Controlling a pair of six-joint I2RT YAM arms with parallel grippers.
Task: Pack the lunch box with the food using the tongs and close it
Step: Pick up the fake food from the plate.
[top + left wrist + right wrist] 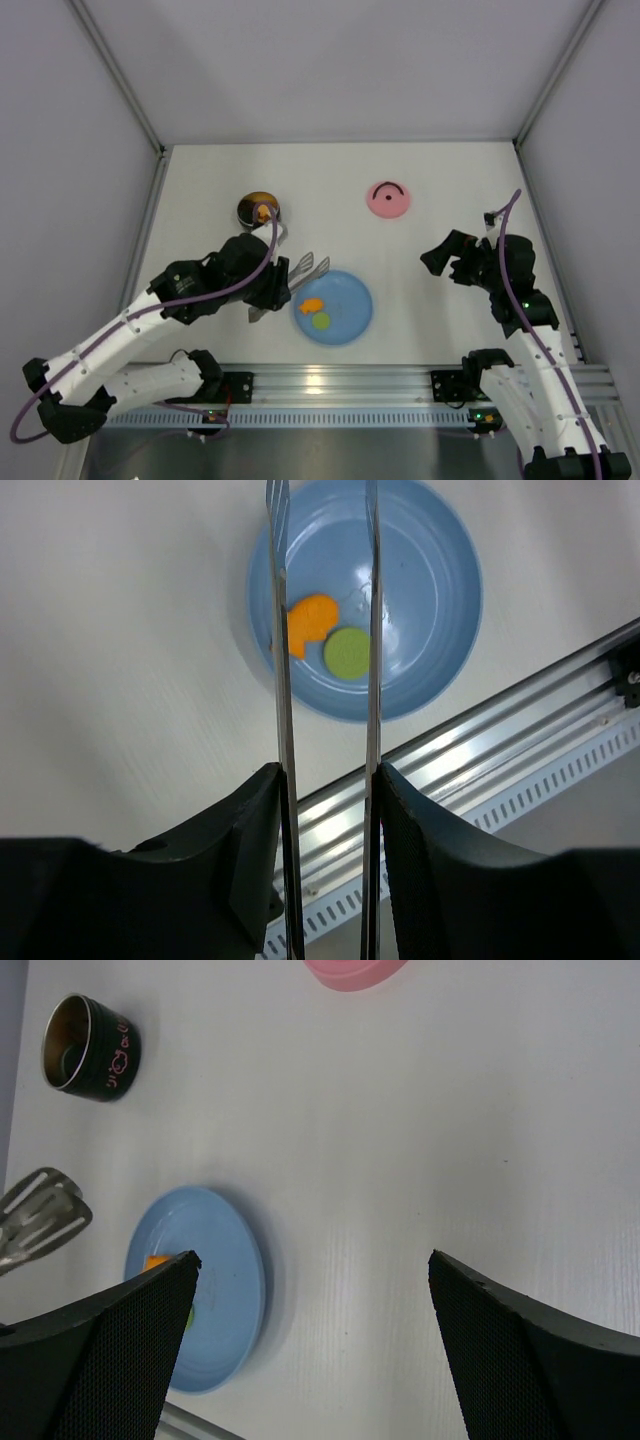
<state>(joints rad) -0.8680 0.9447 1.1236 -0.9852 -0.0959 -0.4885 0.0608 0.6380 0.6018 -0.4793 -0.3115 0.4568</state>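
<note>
The silver tongs (281, 630) are clamped between my left gripper's (327, 780) fingers, one slim arm against each pad. Their tips (310, 266) hover just beyond the back-left rim of the blue plate (350, 295). On the plate lie an orange food piece (312, 620) and a round green one (347, 652), between the two tong arms in the left wrist view. The lunch box (258, 208), dark-walled and shiny inside, stands behind the left arm with something orange in it. Its pink lid (388, 199) lies at the back, right of centre. My right gripper (440, 262) hangs open and empty to the plate's right.
The aluminium rail (340, 380) runs along the near edge just below the plate. Grey walls enclose the white table on three sides. The right wrist view shows the lunch box (90, 1035), the plate (225, 1300) and the tong tips (35, 1218) to its left.
</note>
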